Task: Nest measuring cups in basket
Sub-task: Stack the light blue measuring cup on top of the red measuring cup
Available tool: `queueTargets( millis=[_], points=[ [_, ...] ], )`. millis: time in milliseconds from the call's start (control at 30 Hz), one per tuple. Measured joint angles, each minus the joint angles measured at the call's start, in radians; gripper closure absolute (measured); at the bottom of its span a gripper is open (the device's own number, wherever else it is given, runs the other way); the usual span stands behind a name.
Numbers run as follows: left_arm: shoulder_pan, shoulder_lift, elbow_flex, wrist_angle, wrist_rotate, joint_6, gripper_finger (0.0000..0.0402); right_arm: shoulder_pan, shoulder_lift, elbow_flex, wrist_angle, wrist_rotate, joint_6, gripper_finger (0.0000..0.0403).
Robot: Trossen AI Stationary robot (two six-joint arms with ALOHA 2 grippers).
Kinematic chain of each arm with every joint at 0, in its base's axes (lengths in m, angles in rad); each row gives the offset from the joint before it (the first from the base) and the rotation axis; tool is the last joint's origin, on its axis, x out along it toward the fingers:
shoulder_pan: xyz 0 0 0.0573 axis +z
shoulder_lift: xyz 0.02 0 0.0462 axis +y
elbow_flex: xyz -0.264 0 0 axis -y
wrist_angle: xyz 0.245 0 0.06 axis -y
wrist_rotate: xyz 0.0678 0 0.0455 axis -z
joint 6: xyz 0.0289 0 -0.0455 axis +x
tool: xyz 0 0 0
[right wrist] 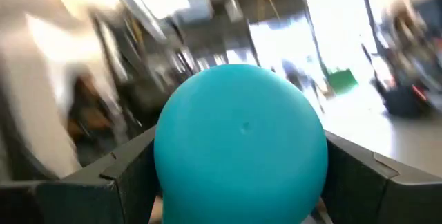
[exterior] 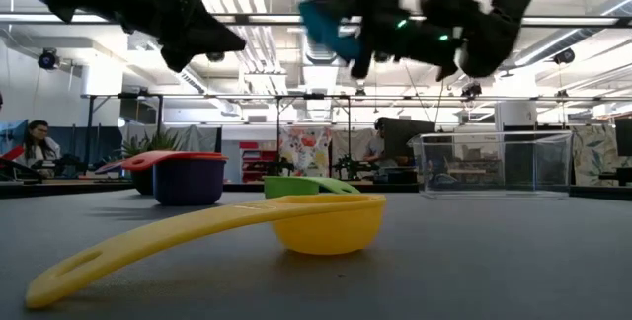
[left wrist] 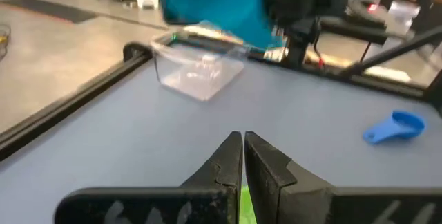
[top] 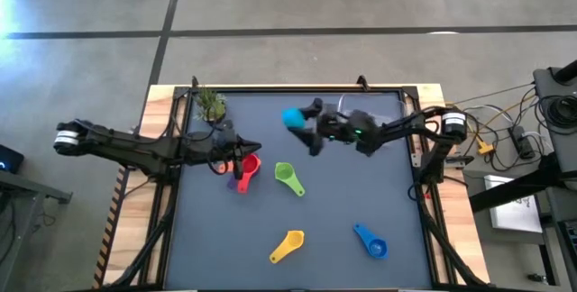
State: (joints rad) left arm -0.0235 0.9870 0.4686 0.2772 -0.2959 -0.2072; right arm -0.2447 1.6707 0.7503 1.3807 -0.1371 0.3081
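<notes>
grey tabletop (top: pixel 343 265): right gripper (top: pixel 302 123) aloft, far centre, jaws clamped on teal cup (top: pixel 293 116); basket (exterior: pixel 494 164) below, slightly right; left gripper (top: pixel 242 151) shut, empty, by red cup (top: pixel 249 168)

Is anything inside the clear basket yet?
No cup shows through the basket's clear walls in the low view. From above, the right pincer, holding the teal cup, covers it.
</notes>
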Motion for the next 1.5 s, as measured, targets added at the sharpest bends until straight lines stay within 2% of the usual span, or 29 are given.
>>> queueTargets(
  millis=[100,200,333,467,767,933,1067,1500],
  points=[
    [-0.002,0.051,0.0,0.097,0.034,-0.025,0.0402,0.0,0.005,-0.041,0.183,-0.006,0.034,0.0106],
    [-0.002,0.115,0.0,0.242,0.114,-0.01,0.0401,0.0,-0.003,-0.04,0.174,-0.013,0.033,0.0106],
    [-0.001,0.202,0.008,0.426,0.133,-0.004,0.0381,0.005,-0.007,-0.016,0.178,-0.03,0.031,0.0106],
    [-0.001,0.278,0.04,0.477,0.134,-0.016,0.032,0.007,-0.007,-0.005,0.174,-0.031,0.01,0.0106],
    [0.036,0.438,0.202,0.489,0.123,-0.097,0.0139,0.007,-0.007,-0.004,0.169,-0.023,-0.058,0.0106],
    [0.068,0.494,0.257,0.486,0.162,-0.121,0.008,0.007,-0.007,-0.005,0.165,-0.023,-0.071,0.0106],
    [0.089,0.519,0.272,0.502,0.196,-0.144,0.0072,0.007,-0.007,-0.005,0.164,-0.023,-0.076,0.0106],
    [0.131,0.605,0.277,0.669,0.219,-0.156,0.0082,0.013,-0.006,0.008,0.164,-0.023,-0.081,0.0106]
  ],
)
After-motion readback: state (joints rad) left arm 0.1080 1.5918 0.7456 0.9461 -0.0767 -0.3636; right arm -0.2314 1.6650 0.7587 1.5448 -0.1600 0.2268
